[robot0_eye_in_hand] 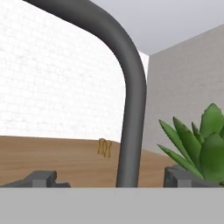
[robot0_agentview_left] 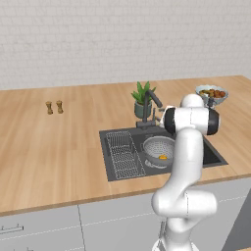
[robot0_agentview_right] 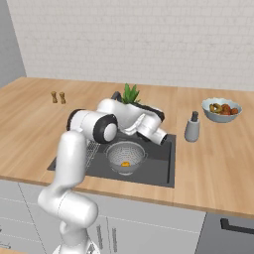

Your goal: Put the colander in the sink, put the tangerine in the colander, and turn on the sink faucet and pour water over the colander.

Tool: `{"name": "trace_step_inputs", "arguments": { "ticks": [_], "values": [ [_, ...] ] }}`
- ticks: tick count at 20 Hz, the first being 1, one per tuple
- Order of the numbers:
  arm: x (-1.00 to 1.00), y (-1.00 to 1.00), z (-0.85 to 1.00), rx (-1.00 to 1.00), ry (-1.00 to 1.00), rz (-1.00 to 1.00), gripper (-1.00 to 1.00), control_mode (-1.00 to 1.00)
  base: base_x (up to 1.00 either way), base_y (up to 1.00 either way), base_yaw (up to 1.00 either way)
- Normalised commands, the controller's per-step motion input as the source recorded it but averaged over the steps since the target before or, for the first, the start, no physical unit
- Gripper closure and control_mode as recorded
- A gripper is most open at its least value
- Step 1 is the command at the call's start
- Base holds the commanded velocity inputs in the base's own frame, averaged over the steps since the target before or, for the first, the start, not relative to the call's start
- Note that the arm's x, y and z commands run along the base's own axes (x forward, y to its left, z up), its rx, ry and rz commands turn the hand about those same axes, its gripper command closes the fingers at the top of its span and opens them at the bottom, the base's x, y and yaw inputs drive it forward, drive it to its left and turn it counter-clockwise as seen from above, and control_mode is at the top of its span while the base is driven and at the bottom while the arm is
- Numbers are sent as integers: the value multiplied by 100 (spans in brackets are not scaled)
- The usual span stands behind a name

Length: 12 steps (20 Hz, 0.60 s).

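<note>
The perforated metal colander [robot0_agentview_left: 158,147] [robot0_agentview_right: 125,155] sits in the dark sink [robot0_agentview_left: 211,156] [robot0_agentview_right: 161,166], to the right of the wire rack. Inside it, at the bottom, lies the small orange tangerine [robot0_agentview_left: 163,157] [robot0_agentview_right: 125,163]. The dark sink faucet [robot0_agentview_left: 150,101] [robot0_eye_in_hand: 131,105] rises behind the basin. In the hand view my gripper [robot0_eye_in_hand: 113,180] is open and close up to the faucet. The upright stem stands between the two fingertips [robot0_eye_in_hand: 41,178], with a gap on either side. No water shows at the spout or in the colander.
A green potted plant [robot0_agentview_left: 142,98] [robot0_agentview_right: 130,93] [robot0_eye_in_hand: 201,144] stands right beside the faucet. A grey dispenser bottle [robot0_agentview_right: 192,127] and a fruit bowl [robot0_agentview_left: 212,94] [robot0_agentview_right: 222,109] are to the right of the sink. Two small wooden shakers [robot0_agentview_left: 54,107] [robot0_agentview_right: 58,97] stand at far left.
</note>
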Motion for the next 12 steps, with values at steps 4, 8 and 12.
{"name": "trace_step_inputs", "arguments": {
  "ticks": [4, 8, 12],
  "values": [
    [19, 17, 0, 0, 0, 0, -100, -100, 0, 0, 0],
    [23, 4, 0, 0, 0, 0, -100, -100, 0, 0, 0],
    [27, -1, 0, 0, 0, 0, -100, -100, 0, 0, 0]
  ]
}}
